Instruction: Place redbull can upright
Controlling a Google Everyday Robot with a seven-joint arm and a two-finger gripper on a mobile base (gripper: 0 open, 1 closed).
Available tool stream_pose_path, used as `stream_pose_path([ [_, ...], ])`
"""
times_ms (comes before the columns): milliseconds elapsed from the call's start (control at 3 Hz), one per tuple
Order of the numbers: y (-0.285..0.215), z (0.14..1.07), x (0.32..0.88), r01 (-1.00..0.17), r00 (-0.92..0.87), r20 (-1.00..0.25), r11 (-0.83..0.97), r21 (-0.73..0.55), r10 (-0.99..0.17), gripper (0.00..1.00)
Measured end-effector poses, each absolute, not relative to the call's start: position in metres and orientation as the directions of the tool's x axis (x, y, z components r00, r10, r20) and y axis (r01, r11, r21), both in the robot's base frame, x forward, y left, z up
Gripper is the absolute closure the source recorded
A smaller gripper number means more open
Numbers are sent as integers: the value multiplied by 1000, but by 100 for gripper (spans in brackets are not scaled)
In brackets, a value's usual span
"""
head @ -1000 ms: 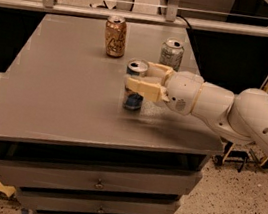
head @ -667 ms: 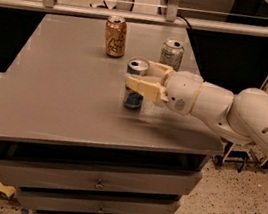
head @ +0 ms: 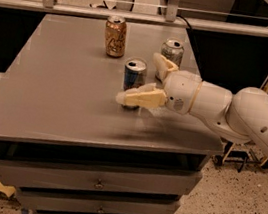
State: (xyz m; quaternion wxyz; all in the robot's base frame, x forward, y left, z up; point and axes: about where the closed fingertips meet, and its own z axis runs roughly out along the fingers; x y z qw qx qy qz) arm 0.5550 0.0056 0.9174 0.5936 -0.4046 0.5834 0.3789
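Above the drawers [head: 92, 176] of the grey table [head: 49, 95], the gripper [head: 138, 78] extends in from the right with its fingers spread wide. The nearer finger [head: 140, 97] crosses the foot of the redbull can [head: 134, 73], which stands upright between the fingers, seemingly untouched. Farther back are a silver-white can [head: 173, 50], partly hidden by the farther finger, an orange-copper can [head: 115, 36] to its left, then a metal rail [head: 88, 10].
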Motion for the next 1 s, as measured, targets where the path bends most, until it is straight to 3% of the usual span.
stream_pose_path([
  [667,-58,959,552,-892,43,-954,420,-171,-296,0],
  [1000,-112,973,551,-850,-19,-931,495,-178,-366,0],
])
